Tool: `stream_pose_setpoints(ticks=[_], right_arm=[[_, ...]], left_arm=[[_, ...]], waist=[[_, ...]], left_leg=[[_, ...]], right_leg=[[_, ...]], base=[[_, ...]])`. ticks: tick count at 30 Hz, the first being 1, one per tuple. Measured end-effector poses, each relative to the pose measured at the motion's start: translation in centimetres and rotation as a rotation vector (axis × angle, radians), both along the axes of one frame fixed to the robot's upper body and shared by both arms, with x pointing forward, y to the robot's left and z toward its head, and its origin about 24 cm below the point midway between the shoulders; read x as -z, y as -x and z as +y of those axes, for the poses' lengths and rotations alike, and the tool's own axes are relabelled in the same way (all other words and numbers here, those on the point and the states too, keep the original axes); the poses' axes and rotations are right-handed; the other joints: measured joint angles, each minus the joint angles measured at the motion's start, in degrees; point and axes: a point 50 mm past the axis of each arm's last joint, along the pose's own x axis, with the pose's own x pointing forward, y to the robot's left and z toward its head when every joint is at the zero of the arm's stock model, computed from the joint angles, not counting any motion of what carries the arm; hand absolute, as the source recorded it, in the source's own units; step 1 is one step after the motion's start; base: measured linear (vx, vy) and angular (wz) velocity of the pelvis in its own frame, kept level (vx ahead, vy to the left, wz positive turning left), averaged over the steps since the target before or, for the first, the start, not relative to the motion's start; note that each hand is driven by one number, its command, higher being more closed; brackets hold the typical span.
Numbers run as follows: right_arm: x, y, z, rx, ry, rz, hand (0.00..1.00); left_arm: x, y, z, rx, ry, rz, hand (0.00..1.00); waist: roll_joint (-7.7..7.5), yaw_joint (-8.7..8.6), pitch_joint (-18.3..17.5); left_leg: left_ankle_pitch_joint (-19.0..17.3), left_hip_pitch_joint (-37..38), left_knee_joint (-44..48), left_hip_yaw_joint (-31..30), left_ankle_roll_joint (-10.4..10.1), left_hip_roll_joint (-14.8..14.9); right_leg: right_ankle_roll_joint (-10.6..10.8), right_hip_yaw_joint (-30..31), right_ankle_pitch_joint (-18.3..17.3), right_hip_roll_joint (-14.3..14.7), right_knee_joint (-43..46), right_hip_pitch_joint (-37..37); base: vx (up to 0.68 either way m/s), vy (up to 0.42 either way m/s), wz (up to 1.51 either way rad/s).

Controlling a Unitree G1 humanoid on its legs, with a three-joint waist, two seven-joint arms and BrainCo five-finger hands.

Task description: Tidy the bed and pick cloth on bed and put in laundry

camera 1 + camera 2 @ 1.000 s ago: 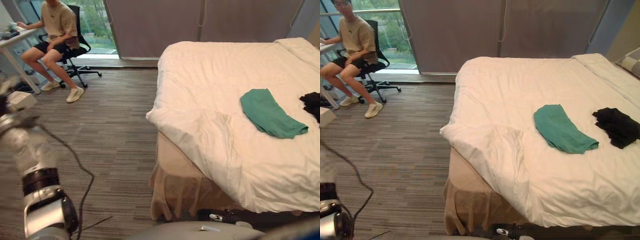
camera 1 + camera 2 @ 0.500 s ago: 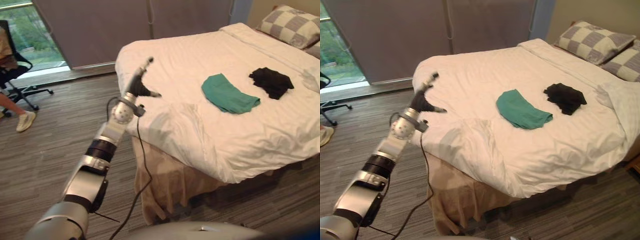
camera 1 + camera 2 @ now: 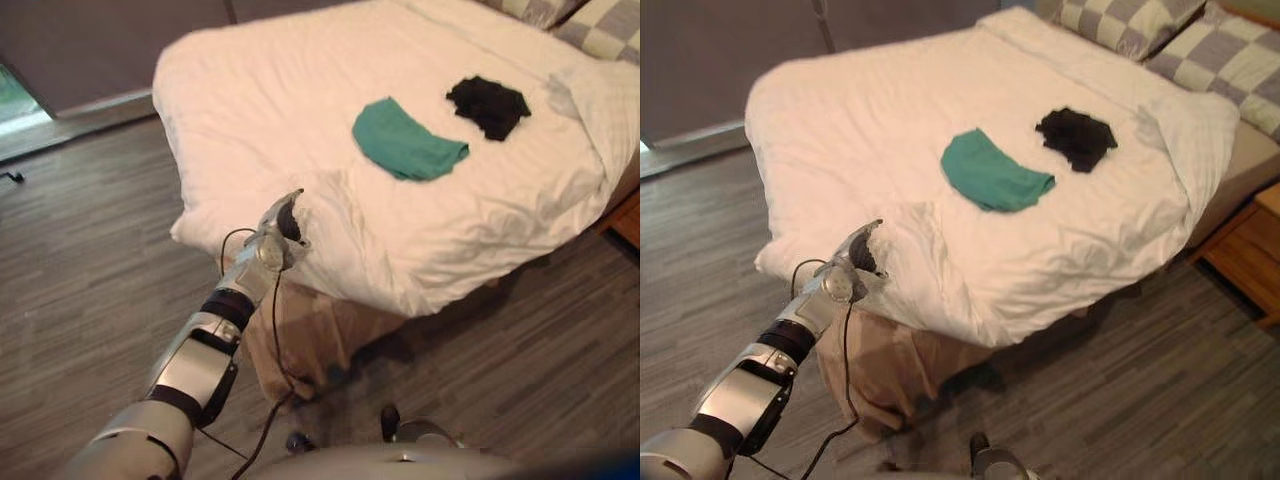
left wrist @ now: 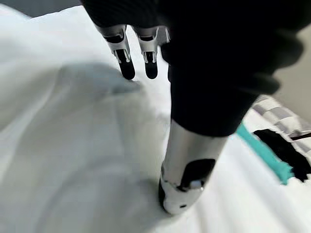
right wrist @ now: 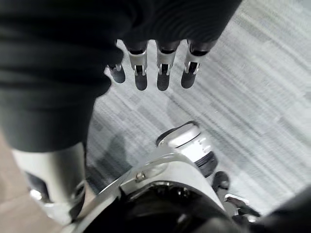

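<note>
Left hand (image 3: 284,216) at the duvet's (image 3: 260,80) rumpled corner, fingers straight, holding nothing; thumb tip seems to touch the fold. Better to pinch that fold and draw it flat toward the corner. Green cloth (image 3: 405,142) and black cloth (image 3: 488,104) lie mid-bed, well apart from the hand. Right hand (image 5: 163,73) hangs relaxed over the floor (image 3: 80,280) (idle). Checked pillows (image 3: 1110,22) at the head; nightstand (image 3: 1250,250) beside the bed.

Nothing here can be read: no lettering, label, number or sign shows on the white bed (image 3: 840,110), on the green cloth (image 3: 990,172), on the black cloth (image 3: 1076,136) at its two o'clock, or on the checked pillows (image 3: 1120,20).
</note>
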Motion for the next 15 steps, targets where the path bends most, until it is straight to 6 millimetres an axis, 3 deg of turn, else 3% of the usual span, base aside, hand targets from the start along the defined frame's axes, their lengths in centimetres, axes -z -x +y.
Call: stream_pose_setpoints(ticks=[2, 3, 12, 15], right_arm=[[-0.4, -1.9, 0.2, -0.019, -0.008, -0.067, 0.0], [-0.6, -2.5, 0.1, -0.018, -0.009, -0.089, 0.0], [-2.5, -8.0, 1.0, -0.059, -0.055, -0.301, 0.0], [-2.9, -9.1, 1.3, -0.088, -0.06, -0.329, 0.0]], left_arm=[[-0.8, -0.6, 0.3, -0.036, -0.051, -0.003, 0.0], [-1.0, -0.8, 0.5, -0.048, -0.062, 0.001, 1.0], [-5.0, -2.6, 0.5, -0.143, -0.046, -0.062, 1.0], [-5.2, -2.8, 0.2, -0.146, -0.038, -0.081, 1.0]], waist=[[-0.52, -0.28, 1.6], [-0.8, -0.4, 2.2], [-1.83, -0.32, 7.3], [-1.81, -0.2, 7.5]], left_leg=[[0.4, -2.5, 0.0, 0.4, 0.2, -0.1], [0.6, -2.9, 0.0, 0.8, 0.4, -0.2], [1.5, -6.6, 0.0, 1.6, 1.6, -1.1], [1.5, -6.7, 0.0, 1.4, 1.7, -1.1]], right_leg=[[0.2, 0.2, 1.3, -0.2, -0.8, -2.2], [0.2, 0.3, 1.6, -0.3, -1.1, -2.7], [0.9, 1.1, 4.3, -1.1, -2.3, -5.9], [0.9, 1.0, 4.4, -1.1, -2.4, -6.1]], base=[[-0.15, 0.006, -0.04], [-0.14, 0.018, -0.08], [-0.04, 0.023, -0.01], [0.05, 0.009, 0.0]])
